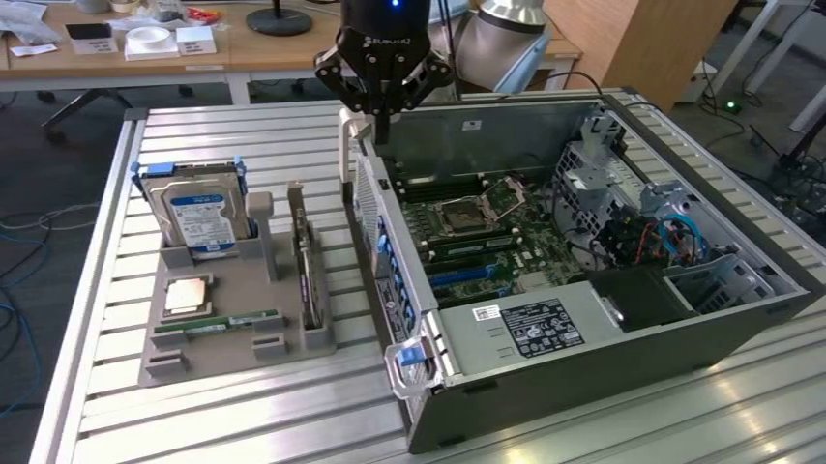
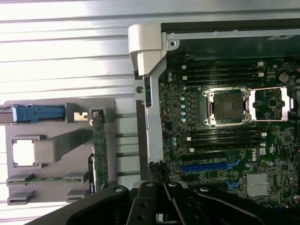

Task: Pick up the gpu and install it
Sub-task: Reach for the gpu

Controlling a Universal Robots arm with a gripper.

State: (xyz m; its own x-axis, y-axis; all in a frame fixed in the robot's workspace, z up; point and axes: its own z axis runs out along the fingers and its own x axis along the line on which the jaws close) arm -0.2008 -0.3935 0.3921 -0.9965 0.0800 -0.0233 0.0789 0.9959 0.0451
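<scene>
A slatted metal bench (image 1: 232,135) carries an open computer case (image 1: 543,377) and, just beside it on the exterior view's left, a grey holder (image 1: 181,343). The gpu (image 1: 305,266) stands on edge in the holder's slot nearest the case, with a hard drive (image 1: 200,213) upright further out. The claw (image 1: 382,118) hangs above the case's far corner, drawn narrow and holding nothing. Behind stand a cluttered wooden desk (image 1: 77,60) and dark floor.
</scene>
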